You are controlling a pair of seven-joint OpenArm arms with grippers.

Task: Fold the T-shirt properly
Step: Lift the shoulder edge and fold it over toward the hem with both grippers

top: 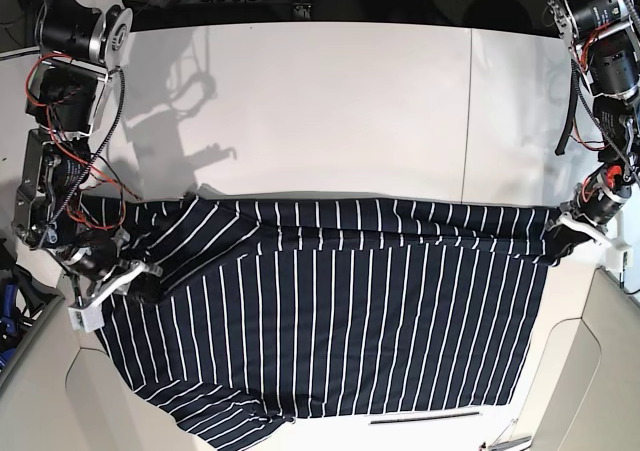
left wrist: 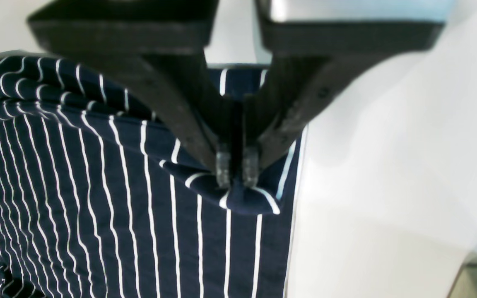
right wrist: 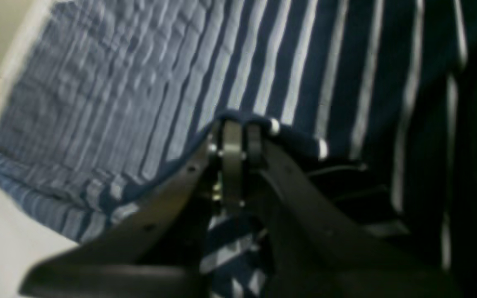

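surface (top: pixel 330 101): white, I see it bare across the far half; a seam runs front to back toward the base view's right
T-shirt (top: pixel 340 321): navy with thin white stripes, spread wide over the near half of the surface, top edge stretched in a fairly straight line between my two arms; lower part lies flat on the surface, bottom left corner rumpled; stripes run front to back on the body, a bunched fold near the left end in the base view
left gripper (left wrist: pixel 237 167): on the base view's right, jaws closed nearly tight, I see a fold of the T-shirt's corner pinched between the clear pads (left wrist: pixel 223 165); bare white surface just beside it
right gripper (right wrist: pixel 238 134): on the base view's left, view is blurry, jaws look pressed together with the T-shirt's edge draped over the tips; striped cloth fills the frame behind
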